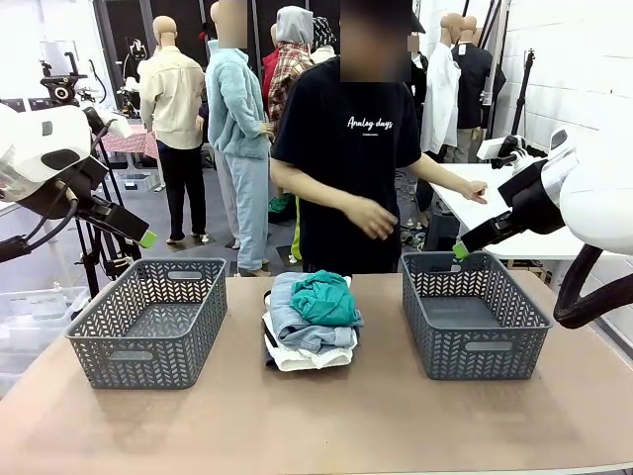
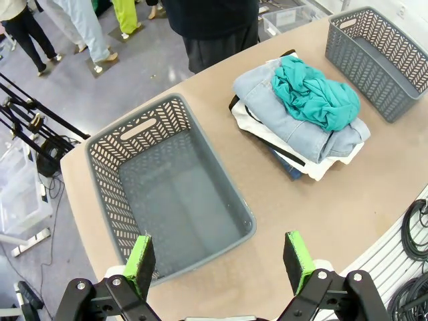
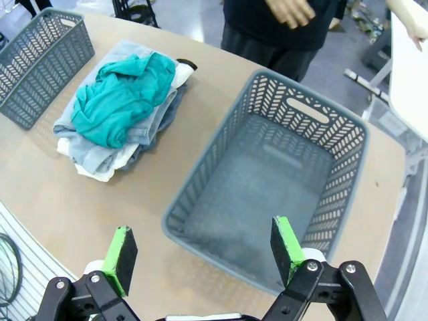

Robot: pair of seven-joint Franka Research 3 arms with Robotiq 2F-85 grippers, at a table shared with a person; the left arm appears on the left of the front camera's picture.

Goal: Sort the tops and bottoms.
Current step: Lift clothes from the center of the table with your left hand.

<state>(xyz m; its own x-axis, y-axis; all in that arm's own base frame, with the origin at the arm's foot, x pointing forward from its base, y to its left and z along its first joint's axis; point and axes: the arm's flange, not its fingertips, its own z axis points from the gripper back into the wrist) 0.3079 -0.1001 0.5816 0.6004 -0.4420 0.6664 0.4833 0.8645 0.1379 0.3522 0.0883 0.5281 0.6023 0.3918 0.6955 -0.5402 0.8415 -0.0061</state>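
Note:
A stack of folded clothes lies mid-table between two baskets. On top is the crumpled teal-green top (image 1: 324,297) (image 2: 314,93) (image 3: 117,97). Under it lie the bottoms: pale-blue denim (image 1: 297,332) (image 2: 281,124) (image 3: 90,152), a darker-blue denim edge (image 2: 289,168), and a white one with black edging (image 1: 309,359) (image 2: 324,168) (image 3: 97,172). My left gripper (image 1: 146,238) (image 2: 219,257) hangs open, high above the left grey basket (image 1: 109,327) (image 2: 110,144). Over the right grey basket (image 1: 524,317) (image 3: 314,110), my right gripper (image 1: 461,249) (image 3: 204,246) is open too. Neither holds anything.
Both baskets hold nothing. A person in a black T-shirt (image 1: 346,148) stands at the far edge behind the stack, one hand (image 1: 371,216) in front of the body, the other (image 1: 477,194) on a white side table. The table's near half (image 1: 316,426) is bare.

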